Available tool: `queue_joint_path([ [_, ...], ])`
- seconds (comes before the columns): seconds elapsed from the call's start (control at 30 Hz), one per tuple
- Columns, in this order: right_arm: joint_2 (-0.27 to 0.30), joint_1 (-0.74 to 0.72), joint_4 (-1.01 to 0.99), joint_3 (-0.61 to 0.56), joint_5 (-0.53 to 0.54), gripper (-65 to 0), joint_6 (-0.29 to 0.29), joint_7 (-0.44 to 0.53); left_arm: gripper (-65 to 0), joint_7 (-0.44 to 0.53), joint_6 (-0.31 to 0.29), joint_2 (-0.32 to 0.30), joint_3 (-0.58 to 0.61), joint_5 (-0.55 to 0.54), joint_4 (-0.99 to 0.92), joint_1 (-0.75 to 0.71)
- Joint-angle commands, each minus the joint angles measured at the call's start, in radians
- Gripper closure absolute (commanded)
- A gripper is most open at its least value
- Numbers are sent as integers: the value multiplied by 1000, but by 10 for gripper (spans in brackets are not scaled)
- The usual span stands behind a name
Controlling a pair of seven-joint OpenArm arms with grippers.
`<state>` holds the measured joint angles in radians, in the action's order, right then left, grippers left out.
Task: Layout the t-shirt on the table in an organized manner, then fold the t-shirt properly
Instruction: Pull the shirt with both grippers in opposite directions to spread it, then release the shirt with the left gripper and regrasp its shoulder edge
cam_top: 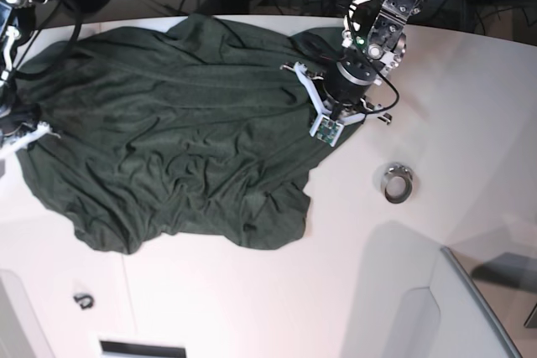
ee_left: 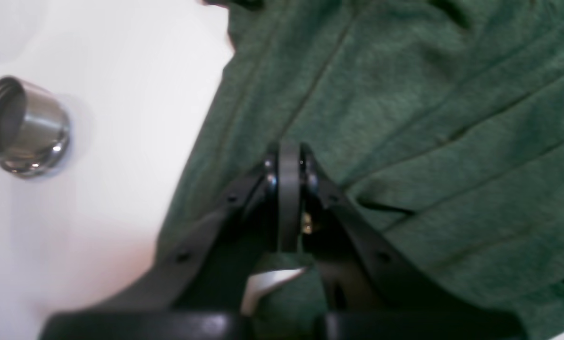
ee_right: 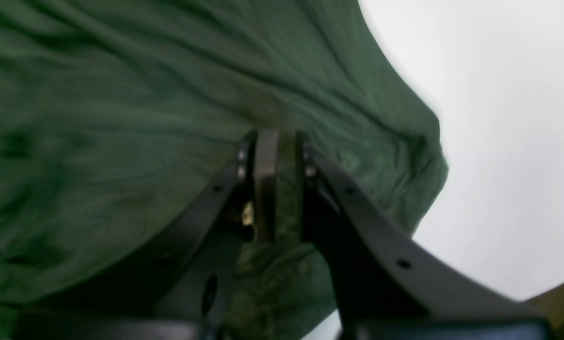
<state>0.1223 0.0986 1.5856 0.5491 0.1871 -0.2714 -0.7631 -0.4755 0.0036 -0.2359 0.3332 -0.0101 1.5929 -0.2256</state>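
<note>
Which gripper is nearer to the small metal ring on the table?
Left. The left gripper sits on the t-shirt edge beside the metal ring; the right gripper is at the shirt's far side.

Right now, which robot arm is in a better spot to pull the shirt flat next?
Probably both together: the left gripper pinches the t-shirt at one edge, the right gripper the opposite edge.

The dark green soft cloth t-shirt (cam_top: 168,132) lies spread and rumpled over the far left part of the large white smooth tabletop (cam_top: 252,308) in the base view. The small metal ring (cam_top: 398,183) sits on the bare tabletop to the shirt's right, apart from it. The left pincer (cam_top: 329,133) rests at the shirt's right edge; the right pincer (ee_right: 279,189) at its left edge.
</note>
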Motion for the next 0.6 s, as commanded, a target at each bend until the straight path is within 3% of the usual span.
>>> queue_joint_path([
  [0.0,-3,2,49,33,-7,-69,-1,-17,0,24,5,-10,-19,-4,14,-13],
  [0.07,-82,3,86,173,35,-75,-27,-77,0,25,3,-7,-96,-20,21,-57],
  [0.13,-111,0,83,331,121,-146,-95,-129,0,25,2,11,-196,-72,50,-94],
  [0.27,-106,3,45,492,252,-408,-216,-283,0,25,2,0,-352,-190,116,-162],
  [0.37,-106,28,37,521,263,-555,-263,-310,0,25,0,-33,-400,-239,122,-192],
  [0.47,-106,40,-15,520,263,-578,-269,-255,0,25,-12,-44,-411,-273,116,-199],
  [0.57,-77,37,-121,518,263,-578,-271,-200,0,25,-72,-38,-435,-325,113,-220],
])
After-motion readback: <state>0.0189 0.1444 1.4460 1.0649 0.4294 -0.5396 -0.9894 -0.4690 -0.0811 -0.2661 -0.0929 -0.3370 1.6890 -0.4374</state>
